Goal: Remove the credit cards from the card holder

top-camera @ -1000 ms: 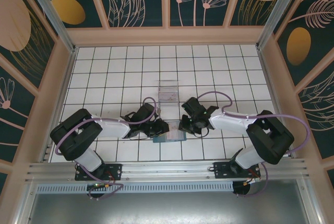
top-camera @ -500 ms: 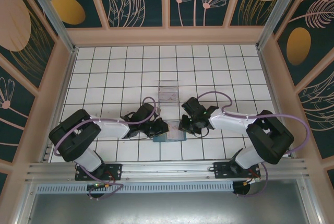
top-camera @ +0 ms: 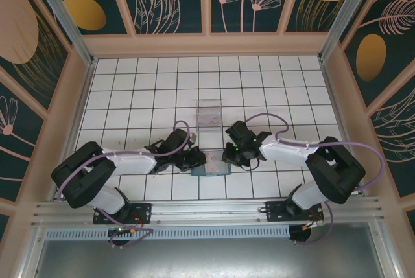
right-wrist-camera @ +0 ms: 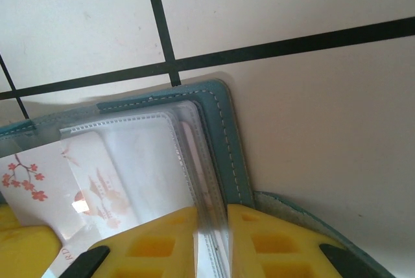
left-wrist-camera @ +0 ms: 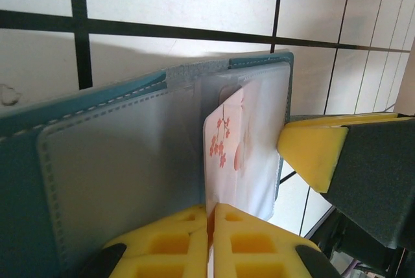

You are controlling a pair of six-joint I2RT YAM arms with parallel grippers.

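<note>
The teal card holder (top-camera: 211, 168) lies open on the tiled floor between my two grippers, its clear sleeves (left-wrist-camera: 123, 161) showing. My left gripper (left-wrist-camera: 211, 216) is shut on the edge of a credit card (left-wrist-camera: 224, 142), white with a red blossom print, which sticks partway out of a sleeve. My right gripper (right-wrist-camera: 212, 226) is shut on a bunch of clear sleeves by the holder's stitched teal edge (right-wrist-camera: 224, 129). The blossom card (right-wrist-camera: 32, 177) lies at the left there. In the top view, the left gripper (top-camera: 196, 160) and right gripper (top-camera: 228, 156) sit at opposite ends of the holder.
A see-through plastic box (top-camera: 209, 113) stands about two tiles behind the holder. Wooden walls (top-camera: 207, 43) ring the white tiled floor (top-camera: 142, 90). The right gripper's yellow finger (left-wrist-camera: 311, 155) sits close to the card's right side.
The left arm's elbow has swung left and lower, and its gripper has edged slightly left at the holder. The right arm and the holder have stayed in place.
</note>
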